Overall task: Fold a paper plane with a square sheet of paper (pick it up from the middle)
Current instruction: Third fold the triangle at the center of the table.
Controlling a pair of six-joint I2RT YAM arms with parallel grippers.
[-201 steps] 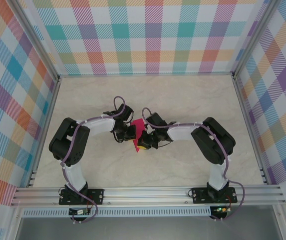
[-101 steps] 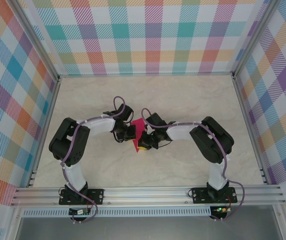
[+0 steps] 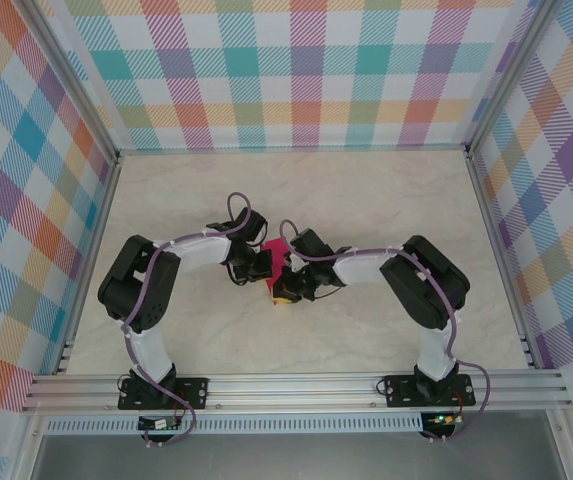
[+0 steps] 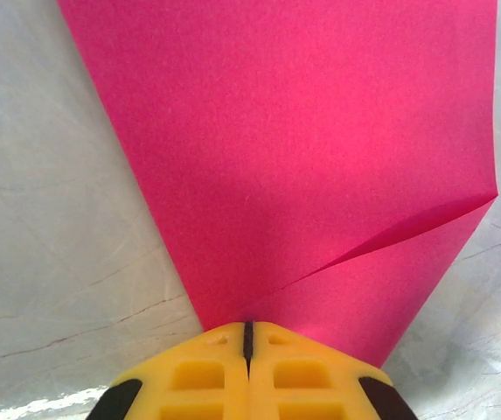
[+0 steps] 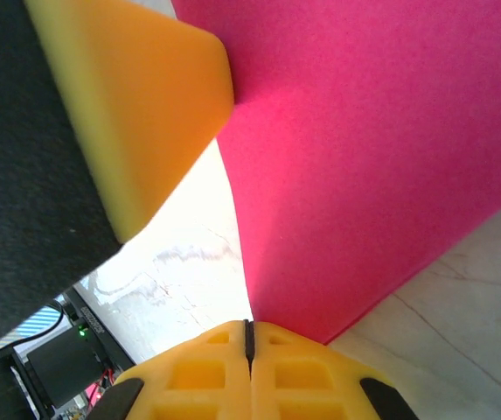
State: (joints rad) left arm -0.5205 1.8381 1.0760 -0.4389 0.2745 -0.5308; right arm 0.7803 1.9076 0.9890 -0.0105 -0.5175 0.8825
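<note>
The square sheet of paper point(image 3: 275, 258) is magenta-pink and lies between the two wrists at the table's middle. In the left wrist view the sheet point(image 4: 302, 157) fans out from the jaws, with a diagonal folded flap low on the right. My left gripper point(image 4: 247, 331) is shut, its yellow jaws pinching the sheet's narrow end. My right gripper point(image 5: 248, 328) is shut too, and the sheet point(image 5: 364, 157) rises from its jaw seam. A yellow finger of the left gripper point(image 5: 136, 96) presses against the sheet's upper left. From above, the left gripper point(image 3: 263, 266) and right gripper point(image 3: 283, 290) almost touch.
The pale marble table point(image 3: 366, 200) lies open around both arms. Plaid walls point(image 3: 296, 80) close off the back and sides. An aluminium rail point(image 3: 296, 385) carrying the arm bases runs along the near edge.
The right gripper has edged slightly toward the table's near edge. The pink patch seen from above has become shorter. Both grippers stay shut.
</note>
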